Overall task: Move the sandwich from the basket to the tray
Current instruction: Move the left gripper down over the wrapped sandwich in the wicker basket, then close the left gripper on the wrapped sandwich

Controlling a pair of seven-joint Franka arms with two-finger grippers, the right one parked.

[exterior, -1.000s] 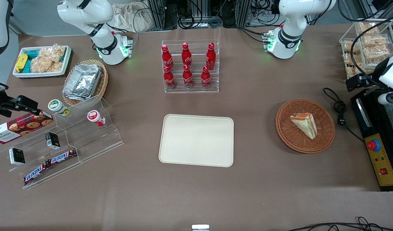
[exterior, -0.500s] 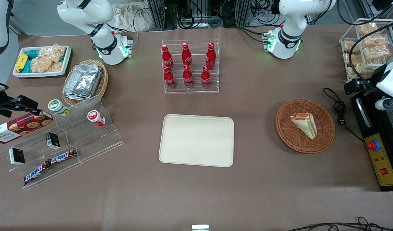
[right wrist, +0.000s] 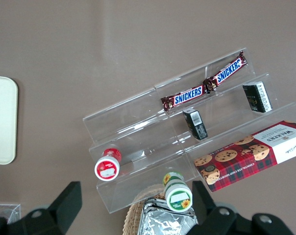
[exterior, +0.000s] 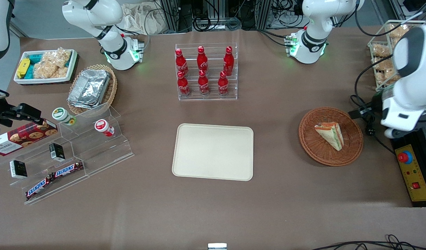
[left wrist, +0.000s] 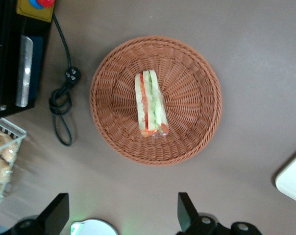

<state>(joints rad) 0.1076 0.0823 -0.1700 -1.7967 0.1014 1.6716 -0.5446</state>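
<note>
The sandwich, a wrapped wedge with green and orange-red layers, lies in the round reddish-brown wicker basket. Both show in the left wrist view: the sandwich in the middle of the basket. The cream-beige tray lies bare at the table's middle; a corner of it shows in the left wrist view. My left gripper is open and empty, high above the table beside the basket, toward the working arm's end. The arm's white wrist hangs there in the front view.
A black control box with a red button and a coiled black cable lie beside the basket, under the arm. A wire rack of bagged snacks stands farther from the camera. A rack of red bottles stands past the tray.
My left arm has swung in from the table's end toward the basket and now hangs close beside it. The sandwich, basket and tray have not moved.
</note>
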